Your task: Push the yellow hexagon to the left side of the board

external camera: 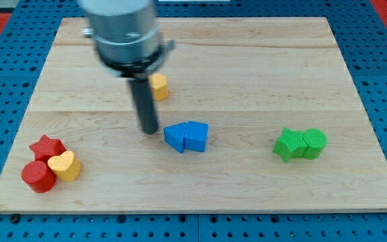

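Observation:
The yellow hexagon (158, 87) lies on the wooden board (247, 60), a little left of the middle and toward the view's top; the rod hides its left part. My tip (150, 130) rests on the board below the hexagon and slightly to its left, about a block's length away, just left of the two blue blocks (186, 136).
A red star (47, 146), a red cylinder (38, 176) and a yellow heart (65, 165) cluster at the board's lower left. A green star-like block (288, 144) and a green cylinder (314, 142) sit together at the right. The arm's grey body (121, 30) looms at the top.

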Tool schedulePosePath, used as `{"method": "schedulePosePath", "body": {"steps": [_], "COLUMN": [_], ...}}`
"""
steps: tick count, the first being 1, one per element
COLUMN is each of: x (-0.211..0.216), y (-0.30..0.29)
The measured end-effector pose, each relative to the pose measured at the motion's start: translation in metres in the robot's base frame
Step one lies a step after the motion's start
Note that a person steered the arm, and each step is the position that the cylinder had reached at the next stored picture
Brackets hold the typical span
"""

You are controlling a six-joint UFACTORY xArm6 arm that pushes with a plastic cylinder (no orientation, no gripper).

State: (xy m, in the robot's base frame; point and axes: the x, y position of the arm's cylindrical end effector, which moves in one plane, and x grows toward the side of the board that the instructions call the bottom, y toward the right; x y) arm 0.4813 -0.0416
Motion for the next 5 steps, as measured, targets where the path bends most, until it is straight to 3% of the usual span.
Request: {"method": "schedulePosePath", "body": {"steps": [1, 2, 5], "x": [-0.021, -0.063, -0.105], "y": [0.065, 0.091, 0.075]}}
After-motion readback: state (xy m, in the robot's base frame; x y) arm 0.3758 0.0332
